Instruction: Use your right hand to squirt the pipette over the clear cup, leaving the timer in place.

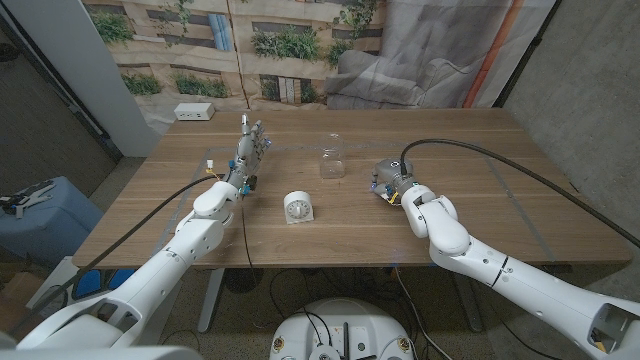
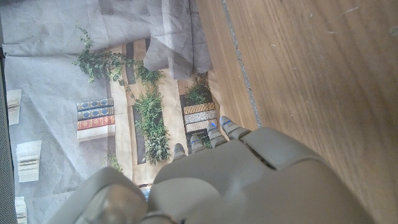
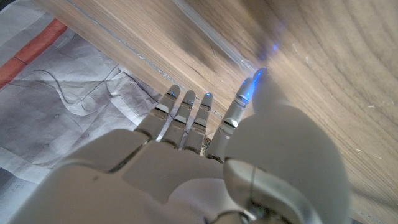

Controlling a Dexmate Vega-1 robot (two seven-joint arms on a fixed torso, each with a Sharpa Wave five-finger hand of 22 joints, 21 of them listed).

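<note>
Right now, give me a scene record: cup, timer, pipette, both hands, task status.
clear cup: upright, far middle of the wooden table
timer: white, nearer the robot than the cup, apart from both hands
pipette: clear tube lying on the table, its end just beyond the right hand's fingertips; contact cannot be told
right hand: low on the table, right of the cup, not over it
left hand: fingers forward, left of the cup, holds nothing
task status: squirt not yet done
</note>
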